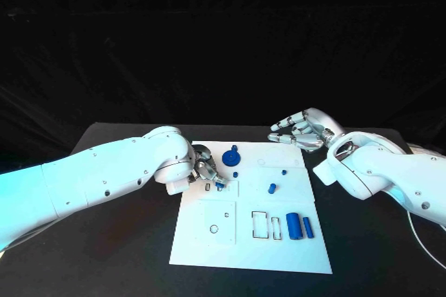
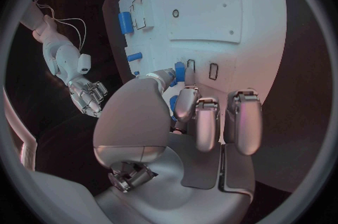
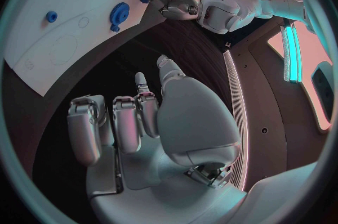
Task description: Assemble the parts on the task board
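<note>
The task board (image 1: 251, 245) lies at centre frame in the head view. Assembly appears partial. A blue gear (image 1: 231, 158) sits at the board's upper left, two small blue pegs (image 1: 271, 187) stand near mid-board, and a large blue cylinder (image 1: 294, 225) with a slimmer blue bar (image 1: 307, 227) lies loose at lower right, both with long axes running top to bottom of the frame. Two rectangular slots (image 1: 260, 225) beside them remain unfilled.

The left hand (image 1: 206, 173) rests at the board's upper left edge, fingers curled around a small blue piece (image 2: 179, 71), seemingly pinched upright over a slot. The right hand (image 1: 299, 131) hovers off the board's upper right corner, fingers loosely apart, holding nothing.
</note>
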Motion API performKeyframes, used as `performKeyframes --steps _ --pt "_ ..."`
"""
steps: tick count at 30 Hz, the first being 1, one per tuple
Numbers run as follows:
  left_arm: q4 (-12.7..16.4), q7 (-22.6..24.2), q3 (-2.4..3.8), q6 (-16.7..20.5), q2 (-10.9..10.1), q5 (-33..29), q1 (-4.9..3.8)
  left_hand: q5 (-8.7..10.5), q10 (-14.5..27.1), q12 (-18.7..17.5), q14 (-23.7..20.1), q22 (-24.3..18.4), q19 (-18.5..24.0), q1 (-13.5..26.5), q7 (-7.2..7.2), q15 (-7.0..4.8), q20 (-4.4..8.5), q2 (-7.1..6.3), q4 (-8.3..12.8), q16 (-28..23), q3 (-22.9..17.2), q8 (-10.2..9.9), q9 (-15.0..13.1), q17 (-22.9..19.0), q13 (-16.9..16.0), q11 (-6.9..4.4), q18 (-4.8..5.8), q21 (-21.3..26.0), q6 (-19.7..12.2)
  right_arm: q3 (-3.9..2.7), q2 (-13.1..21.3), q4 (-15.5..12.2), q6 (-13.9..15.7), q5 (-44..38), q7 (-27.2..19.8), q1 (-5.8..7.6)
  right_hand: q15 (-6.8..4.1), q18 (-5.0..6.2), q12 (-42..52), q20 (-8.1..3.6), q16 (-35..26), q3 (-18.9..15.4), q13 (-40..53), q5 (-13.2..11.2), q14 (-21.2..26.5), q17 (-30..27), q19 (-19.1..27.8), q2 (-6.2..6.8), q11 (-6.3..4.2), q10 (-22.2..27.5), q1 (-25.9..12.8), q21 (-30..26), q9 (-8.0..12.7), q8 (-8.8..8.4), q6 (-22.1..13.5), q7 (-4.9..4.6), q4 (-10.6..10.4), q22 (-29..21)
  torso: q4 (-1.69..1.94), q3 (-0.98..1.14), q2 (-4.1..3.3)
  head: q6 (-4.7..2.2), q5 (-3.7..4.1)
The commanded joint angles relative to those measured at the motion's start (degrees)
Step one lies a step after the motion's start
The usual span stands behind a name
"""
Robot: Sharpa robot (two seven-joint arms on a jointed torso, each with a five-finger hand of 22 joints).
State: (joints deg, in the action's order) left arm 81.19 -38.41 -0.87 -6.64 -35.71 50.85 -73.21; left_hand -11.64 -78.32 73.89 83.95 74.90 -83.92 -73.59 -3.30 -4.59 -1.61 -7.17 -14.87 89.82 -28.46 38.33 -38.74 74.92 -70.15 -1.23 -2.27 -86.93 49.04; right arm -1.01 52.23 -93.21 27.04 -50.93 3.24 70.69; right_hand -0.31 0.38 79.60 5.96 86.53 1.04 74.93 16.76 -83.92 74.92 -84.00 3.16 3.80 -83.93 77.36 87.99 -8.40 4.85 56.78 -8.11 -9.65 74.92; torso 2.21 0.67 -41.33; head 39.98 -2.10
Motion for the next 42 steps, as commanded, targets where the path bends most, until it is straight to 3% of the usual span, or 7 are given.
performKeyframes --steps 1,9,14,42 --pt "0.96 1.62 -0.1 6.05 -0.42 -0.54 0.39 -0.1 -0.63 0.33 6.05 10.18 -3.53 0.98 0.38 0.1 -0.28 -0.07 8.99 0.18 -9.59 0.32 -0.21 15.08 -0.26 -0.03 1.08 -0.27 0.11 0.01 -0.04 0.02 -0.73 -0.15 -0.16 -0.05 -0.42 0.72 -0.1 -0.29 -0.19 -0.35 8.88 0.13 -4.7 9.19 -2.85 -0.51 -0.5 -1.1 -0.26 -0.17 -0.05 0.16 0.48 -0.09 0.11 11.11 0.07 0.07 0.03 -0.05 -0.12" --pt "2.47 0.38 -0.32 9.78 -1.03 3.35 1.91 -0.08 -0.72 0.41 6.05 10.05 -3.47 1.46 0.43 0.05 -0.24 -0.14 9.15 0.18 -10.24 0.55 -0.47 15.08 -0.33 -0.07 1.05 -0.19 0.2 0.04 0.0 0.08 -0.74 -0.05 -0.25 -0.09 -0.42 0.72 -0.1 -0.29 -0.19 -0.35 8.88 0.13 -4.7 9.19 -2.85 -0.51 -0.5 -1.1 -0.26 -0.17 -0.05 0.16 0.48 -0.09 0.11 11.11 0.32 0.28 0.2 0.13 -0.18" --pt "2.99 -0.62 -0.39 9.87 -1.06 5.43 2.45 -0.06 -0.73 0.41 6.05 9.93 -3.41 1.72 0.47 0.03 -0.22 -0.2 9.21 0.18 -10.56 0.68 -0.61 15.08 -0.32 -0.1 1.01 -0.11 0.22 0.05 0.04 0.1 -0.71 -0.02 -0.31 -0.14 -0.42 0.72 -0.1 -0.29 -0.19 -0.35 8.88 0.13 -4.7 9.19 -2.85 -0.51 -0.5 -1.1 -0.26 -0.17 -0.05 0.16 0.48 -0.09 0.11 11.11 0.25 0.27 0.18 0.11 -0.34" --pt "3.43 -3.19 -0.42 5.14 -0.7 10.33 2.76 -0.02 -0.76 0.42 6.05 10.52 -3.73 2.15 0.57 -0.07 -0.14 -0.52 9.7 0.18 -11.39 1.11 -1.07 15.08 -0.29 -0.21 1.15 -0.44 0.2 0.05 0.12 0.04 -0.73 0.07 -0.49 -0.34 -0.42 0.72 -0.1 -0.29 -0.19 -0.35 8.88 0.13 -4.7 9.19 -2.85 -0.51 -0.5 -1.1 -0.26 -0.17 -0.05 0.16 0.48 -0.09 0.11 11.11 0.2 0.23 0.14 0.42 -0.61"
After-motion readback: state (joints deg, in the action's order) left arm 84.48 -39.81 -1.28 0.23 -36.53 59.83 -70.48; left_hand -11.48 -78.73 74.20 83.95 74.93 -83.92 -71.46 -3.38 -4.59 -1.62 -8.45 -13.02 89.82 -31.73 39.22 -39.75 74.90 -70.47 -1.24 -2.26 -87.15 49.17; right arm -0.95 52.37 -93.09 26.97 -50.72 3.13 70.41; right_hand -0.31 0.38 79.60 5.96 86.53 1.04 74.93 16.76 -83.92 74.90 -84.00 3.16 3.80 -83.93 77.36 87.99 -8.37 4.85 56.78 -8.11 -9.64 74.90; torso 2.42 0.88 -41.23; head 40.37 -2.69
